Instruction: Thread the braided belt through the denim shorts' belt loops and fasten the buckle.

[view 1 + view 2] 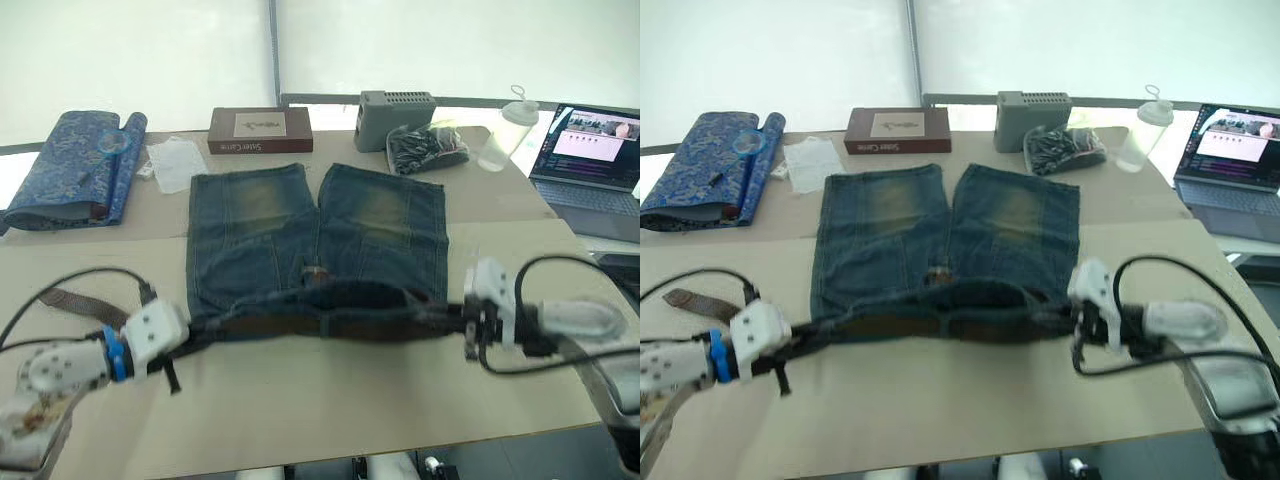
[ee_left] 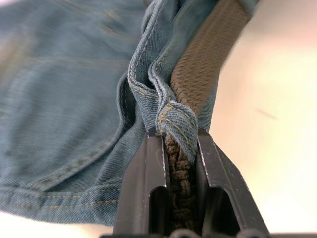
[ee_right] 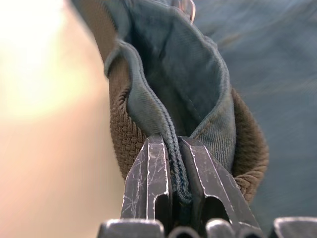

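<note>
The denim shorts lie flat on the table, legs pointing away, waistband nearest me and lifted slightly. The braided belt runs along the waistband, and its brown tail trails off to the left. My left gripper is at the waistband's left end, shut on the belt, with a belt loop at its fingertips. At the right end my right gripper is shut on the folded denim edge, and the belt curves around it. A small metal piece sits at mid waist; I cannot tell if it is the buckle.
Along the far side stand a blue patterned fabric roll, a clear packet, a brown box, a grey box, a black bag and a plastic bottle. A laptop is open at far right.
</note>
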{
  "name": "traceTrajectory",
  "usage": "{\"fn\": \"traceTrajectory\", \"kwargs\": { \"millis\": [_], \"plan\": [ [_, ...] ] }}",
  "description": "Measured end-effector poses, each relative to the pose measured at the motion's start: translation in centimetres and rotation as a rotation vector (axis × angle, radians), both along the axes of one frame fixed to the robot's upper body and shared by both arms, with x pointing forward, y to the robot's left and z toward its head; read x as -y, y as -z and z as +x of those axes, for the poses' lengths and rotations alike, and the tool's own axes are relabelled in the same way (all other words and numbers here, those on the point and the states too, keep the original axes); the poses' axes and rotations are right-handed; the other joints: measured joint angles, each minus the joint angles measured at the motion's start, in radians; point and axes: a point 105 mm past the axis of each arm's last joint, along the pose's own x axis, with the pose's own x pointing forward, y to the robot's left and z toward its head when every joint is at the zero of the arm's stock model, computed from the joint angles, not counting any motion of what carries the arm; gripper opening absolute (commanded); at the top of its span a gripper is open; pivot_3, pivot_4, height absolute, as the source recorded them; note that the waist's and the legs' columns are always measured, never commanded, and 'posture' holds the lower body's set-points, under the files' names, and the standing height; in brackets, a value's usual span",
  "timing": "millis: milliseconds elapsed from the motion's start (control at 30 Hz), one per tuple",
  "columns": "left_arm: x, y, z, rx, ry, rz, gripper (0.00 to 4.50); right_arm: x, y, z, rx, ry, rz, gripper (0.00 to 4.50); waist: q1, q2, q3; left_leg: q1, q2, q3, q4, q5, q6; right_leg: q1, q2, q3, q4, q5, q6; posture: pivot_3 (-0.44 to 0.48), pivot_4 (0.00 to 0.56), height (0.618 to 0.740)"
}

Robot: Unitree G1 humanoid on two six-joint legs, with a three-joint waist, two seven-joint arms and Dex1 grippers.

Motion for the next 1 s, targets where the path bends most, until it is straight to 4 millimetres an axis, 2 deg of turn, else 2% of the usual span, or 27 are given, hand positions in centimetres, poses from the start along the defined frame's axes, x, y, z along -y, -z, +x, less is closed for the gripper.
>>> {"fn": "traceTrajectory", "kwargs": {
  "millis": [100, 200, 300, 367, 400, 467, 567, 600, 633, 667, 800, 900, 967, 1000],
  "plan": [
    [-1.7, -0.2, -0.9, -0.092, -0.08, -0.064, 2.81, -0.1, 0.0, -2.7, -0.115, -0.047, 0.013, 2.06, 0.001, 0.0, 0.0, 0.006, 0.007, 0.001, 0.0, 0.0, -0.007, 0.003, 0.002, -0.002, 0.002, 0.0, 0.0, 0.0, 0.15, 0.74],
    [-3.2, -1.2, -1.8, -0.261, -0.161, -0.205, 2.81, 0.6, -0.8, -3.9, -0.18, -0.044, 0.042, 2.06, -0.006, -0.001, 0.0, 0.012, 0.011, 0.004, -0.001, -0.001, -0.009, 0.005, 0.005, -0.003, 0.007, -0.003, -0.004, 0.0, 0.15, 0.74],
    [-3.7, -4.4, -1.8, -0.367, -0.175, -0.425, 2.81, 0.0, -4.5, -3.7, -0.163, -0.081, 0.197, 2.06, -0.001, 0.0, 0.0, 0.012, 0.014, 0.004, -0.001, -0.001, -0.009, 0.003, 0.01, -0.003, 0.009, -0.002, -0.001, 0.0, 0.15, 0.74],
    [-4.0, -6.1, -1.2, -0.364, -0.181, -0.496, 2.81, -0.3, -6.2, -3.3, -0.135, -0.09, 0.254, 2.06, 0.003, 0.0, 0.0, 0.013, 0.015, 0.004, -0.002, -0.001, -0.009, 0.004, 0.012, -0.003, 0.008, -0.002, -0.002, 0.0, 0.15, 0.74],
    [-4.2, -6.9, -0.3, -0.33, -0.199, -0.523, 2.87, -0.5, -6.8, -2.7, -0.102, -0.081, 0.269, 2.6, 0.007, 0.0, 0.0, 0.013, 0.015, 0.004, -0.002, -0.001, -0.009, 0.004, 0.012, -0.003, 0.009, -0.002, -0.003, 0.0, 0.15, 0.74],
    [-5.0, -8.1, 1.6, -0.259, -0.259, -0.546, 3.36, -1.3, -7.3, -1.4, -0.058, -0.07, 0.3, 3.21, 0.011, 0.0, 0.0, 0.013, 0.015, 0.003, -0.002, 0.0, -0.01, 0.004, 0.014, -0.003, 0.009, -0.003, -0.006, 0.0, 0.15, 0.74],
    [-5.4, -7.5, 3.3, -0.237, -0.313, -0.461, 4.5, -3.3, -5.9, -0.2, -0.028, -0.105, 0.238, 4.33, 0.008, 0.0, 0.0, 0.013, 0.015, 0.006, -0.002, 0.0, -0.011, 0.004, 0.014, -0.001, 0.008, -0.004, -0.01, 0.0, 0.15, 0.74],
    [-5.1, -7.0, 3.8, -0.242, -0.319, -0.436, 4.5, -4.0, -5.3, 0.6, 0.007, -0.098, 0.218, 4.47, 0.008, 0.0, 0.0, 0.012, 0.014, 0.007, -0.002, -0.001, -0.012, 0.003, 0.014, 0.001, 0.008, -0.003, -0.009, 0.0, 0.15, 0.74],
    [-4.8, -6.5, 4.3, -0.237, -0.33, -0.408, 4.5, -4.6, -4.9, 1.7, 0.05, -0.073, 0.21, 4.47, 0.007, 0.0, 0.0, 0.012, 0.014, 0.007, -0.002, -0.001, -0.012, 0.002, 0.014, 0.001, 0.008, 0.0, -0.006, 0.0, 0.15, 0.74],
    [-4.3, -6.0, 4.9, -0.226, -0.329, -0.387, 4.5, -5.2, -4.5, 2.9, 0.086, -0.039, 0.208, 4.47, 0.006, -0.001, 0.0, 0.011, 0.014, 0.008, -0.002, -0.001, -0.012, 0.001, 0.014, 0.002, 0.008, 0.003, -0.01, 0.0, 0.15, 0.74],
    [-1.9, -4.2, 7.7, -0.158, -0.338, -0.316, 4.5, -6.7, -3.4, 6.3, 0.181, 0.044, 0.194, 4.47, 0.009, -0.001, 0.0, 0.009, 0.012, 0.01, -0.001, -0.001, -0.012, 0.0, 0.013, 0.003, 0.007, 0.006, -0.011, 0.0, 0.15, 0.74],
    [-0.8, -3.3, 10.1, -0.101, -0.331, -0.226, 4.5, -6.1, -2.5, 9.0, 0.258, 0.117, 0.058, 4.47, 0.012, -0.002, 0.0, 0.009, 0.01, 0.011, 0.0, -0.001, -0.012, 0.001, 0.013, 0.003, 0.007, 0.007, -0.011, 0.0, 0.15, 0.74],
    [-0.4, -2.5, 10.8, -0.114, -0.289, -0.157, 4.5, -4.9, -0.8, 9.5, 0.234, 0.111, -0.091, 4.47, 0.011, -0.002, 0.0, 0.009, 0.01, 0.012, 0.0, -0.001, -0.011, 0.001, 0.013, 0.003, 0.007, 0.007, -0.011, 0.0, 0.15, 0.74],
    [-0.2, -1.4, 10.9, -0.146, -0.253, -0.095, 4.5, -3.8, 0.8, 9.8, 0.198, 0.108, -0.193, 4.47, 0.009, -0.002, 0.0, 0.009, 0.01, 0.013, 0.0, -0.001, -0.011, 0.001, 0.013, 0.003, 0.007, 0.007, -0.011, 0.0, 0.15, 0.74]
  ]
}}
